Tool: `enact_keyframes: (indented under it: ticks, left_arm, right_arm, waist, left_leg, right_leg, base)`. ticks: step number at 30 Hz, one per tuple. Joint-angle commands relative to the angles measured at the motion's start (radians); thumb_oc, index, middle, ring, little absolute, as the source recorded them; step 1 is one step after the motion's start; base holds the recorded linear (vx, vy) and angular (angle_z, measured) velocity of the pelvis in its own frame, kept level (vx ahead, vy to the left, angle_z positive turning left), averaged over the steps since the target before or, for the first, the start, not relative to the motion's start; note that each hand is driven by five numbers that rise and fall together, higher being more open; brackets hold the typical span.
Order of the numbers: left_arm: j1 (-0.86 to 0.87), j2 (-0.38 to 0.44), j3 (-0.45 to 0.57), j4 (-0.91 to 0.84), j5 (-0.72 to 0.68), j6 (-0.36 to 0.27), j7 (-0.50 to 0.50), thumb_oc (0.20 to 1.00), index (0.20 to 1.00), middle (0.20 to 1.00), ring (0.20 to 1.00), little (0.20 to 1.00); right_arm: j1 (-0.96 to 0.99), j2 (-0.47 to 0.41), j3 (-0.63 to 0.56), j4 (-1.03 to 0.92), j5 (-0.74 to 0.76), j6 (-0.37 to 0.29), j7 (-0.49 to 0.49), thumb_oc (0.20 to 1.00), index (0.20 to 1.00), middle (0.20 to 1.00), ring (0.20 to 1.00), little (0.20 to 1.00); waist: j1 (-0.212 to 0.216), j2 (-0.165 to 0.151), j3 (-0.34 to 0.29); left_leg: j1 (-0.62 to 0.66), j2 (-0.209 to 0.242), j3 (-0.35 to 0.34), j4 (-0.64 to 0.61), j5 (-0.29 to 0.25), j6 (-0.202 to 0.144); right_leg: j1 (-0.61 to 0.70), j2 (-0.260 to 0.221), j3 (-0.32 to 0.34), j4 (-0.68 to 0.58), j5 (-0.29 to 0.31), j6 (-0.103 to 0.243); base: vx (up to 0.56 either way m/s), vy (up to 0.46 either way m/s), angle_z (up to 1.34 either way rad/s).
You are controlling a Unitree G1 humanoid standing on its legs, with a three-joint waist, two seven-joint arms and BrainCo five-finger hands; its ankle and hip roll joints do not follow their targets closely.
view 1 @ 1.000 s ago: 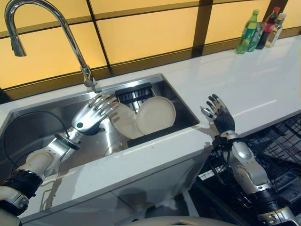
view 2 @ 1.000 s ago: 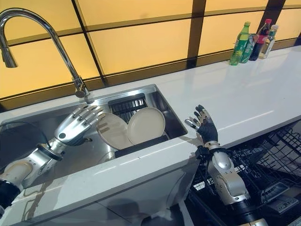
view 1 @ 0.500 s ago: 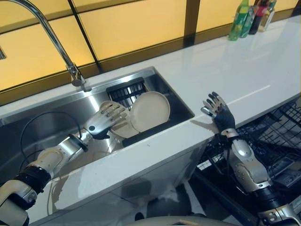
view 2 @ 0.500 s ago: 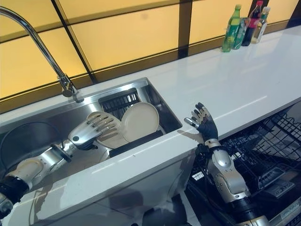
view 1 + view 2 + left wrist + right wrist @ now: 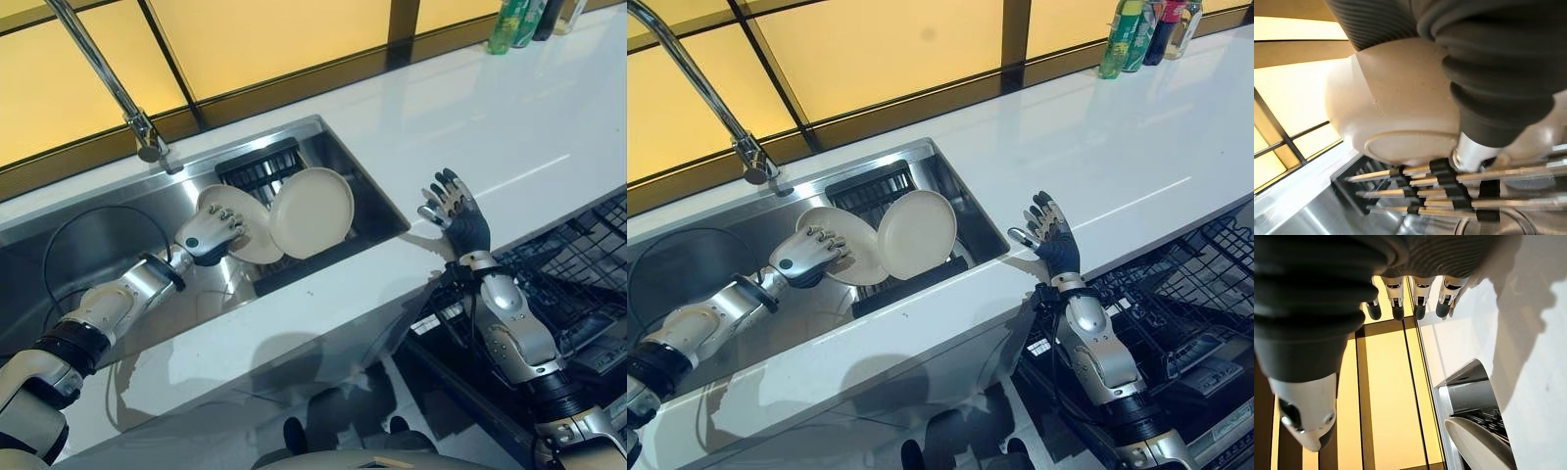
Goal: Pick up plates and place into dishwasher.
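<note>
Where the left hand (image 5: 208, 233) was spread above the left plate (image 5: 844, 247) a second ago, its fingers now curl over that plate's rim, gripping it, with the thumb side toward the sink floor. Both beige plates stand tilted on edge in a dark slotted rack (image 5: 906, 285) inside the steel sink (image 5: 98, 240); the right plate (image 5: 312, 199) leans just beside the left one and overlaps its edge. The right hand (image 5: 1050, 235) remains raised at the counter's front edge, fingers straight and spread, holding nothing, above the open dishwasher rack (image 5: 578, 294). The whole scene has shifted since the earlier frames, so the camera has moved; the tap (image 5: 122, 93) and the bottles (image 5: 1141, 29) now sit nearer the upper border. The left wrist view shows the underside and foot ring of a plate (image 5: 1400, 112) resting on the rack's metal tines (image 5: 1415, 188), which the head views do not resolve. The right wrist view shows the straight fingertips (image 5: 1418, 308) against the yellow wall panels (image 5: 1386, 396) and a plate rim (image 5: 1479, 443) in the sink corner.
</note>
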Motion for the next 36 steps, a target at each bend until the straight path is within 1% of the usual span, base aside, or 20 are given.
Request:
enact_keyframes:
  ticks: [1, 9, 17, 22, 27, 33, 36]
  left_arm:
    - [-0.047, 0.003, 0.038, 0.081, -0.004, 0.02, 0.021, 0.2, 0.2, 0.2, 0.2, 0.2]
    - [-0.01, 0.023, 0.081, 0.06, 0.016, 0.016, 0.047, 0.2, 0.2, 0.2, 0.2, 0.2]
    - [0.012, 0.081, 0.121, 0.016, 0.068, -0.03, 0.044, 0.2, 0.2, 0.2, 0.2, 0.2]
    - [0.014, 0.13, 0.145, -0.029, 0.065, -0.055, 0.013, 0.2, 0.2, 0.2, 0.2, 0.2]
    - [0.031, 0.155, 0.164, -0.044, 0.066, -0.072, -0.03, 0.2, 0.2, 0.2, 0.2, 0.2]
    - [0.06, 0.176, 0.186, -0.051, 0.06, -0.08, -0.117, 0.2, 0.2, 0.2, 0.2, 0.2]
    - [0.07, 0.185, 0.197, -0.061, 0.048, -0.068, -0.138, 0.2, 0.2, 0.2, 0.2, 0.2]
  right_arm:
    - [-0.041, -0.007, -0.001, -0.013, -0.001, -0.004, 0.015, 1.0, 1.0, 1.0, 1.0, 1.0]
    - [-0.012, -0.006, -0.009, -0.019, 0.003, -0.006, 0.027, 1.0, 1.0, 1.0, 1.0, 1.0]
    - [0.006, -0.011, -0.016, -0.023, 0.013, -0.001, 0.03, 1.0, 1.0, 1.0, 1.0, 1.0]
    - [0.016, -0.015, -0.023, -0.03, 0.02, 0.0, 0.029, 1.0, 1.0, 1.0, 1.0, 1.0]
    - [0.033, -0.017, -0.033, -0.034, 0.02, -0.004, 0.033, 1.0, 1.0, 1.0, 1.0, 1.0]
    - [0.039, -0.025, -0.044, -0.037, 0.023, -0.002, 0.038, 1.0, 1.0, 1.0, 1.0, 1.0]
    - [0.042, -0.028, -0.045, -0.036, 0.026, -0.009, 0.038, 1.0, 1.0, 1.0, 1.0, 1.0]
  waist:
    - [0.004, -0.025, 0.009]
    - [0.017, -0.024, -0.008]
    - [0.031, -0.018, -0.028]
    - [0.042, -0.012, -0.041]
    - [0.047, -0.007, -0.055]
    - [0.054, -0.004, -0.063]
    - [0.06, -0.006, -0.064]
  left_leg:
    - [0.076, -0.008, 0.004, 0.013, -0.102, 0.014]
    - [0.092, -0.01, 0.0, 0.013, -0.106, 0.012]
    - [0.11, -0.015, -0.006, 0.011, -0.114, 0.01]
    - [0.116, -0.018, -0.013, 0.009, -0.118, 0.01]
    - [0.121, -0.018, -0.016, 0.007, -0.12, 0.007]
    - [0.123, -0.016, -0.019, 0.007, -0.121, 0.005]
    - [0.123, -0.014, -0.023, 0.007, -0.119, 0.004]
  right_leg:
    - [-0.119, -0.034, 0.021, 0.022, 0.112, 0.039]
    - [-0.096, -0.041, 0.0, 0.02, 0.105, 0.04]
    - [-0.07, -0.048, -0.022, 0.016, 0.096, 0.042]
    - [-0.06, -0.052, -0.037, 0.013, 0.093, 0.044]
    - [-0.053, -0.053, -0.045, 0.009, 0.091, 0.045]
    - [-0.045, -0.052, -0.055, 0.004, 0.089, 0.045]
    - [-0.042, -0.052, -0.062, 0.003, 0.089, 0.046]
  base:
    - [0.05, 0.011, 0.01]
    - [0.02, 0.002, 0.0]
    - [0.0, 0.0, 0.0]
    - [0.0, -0.018, 0.05]
    - [-0.01, -0.018, 0.09]
    - [-0.02, -0.005, 0.01]
    - [-0.04, -0.014, 0.03]
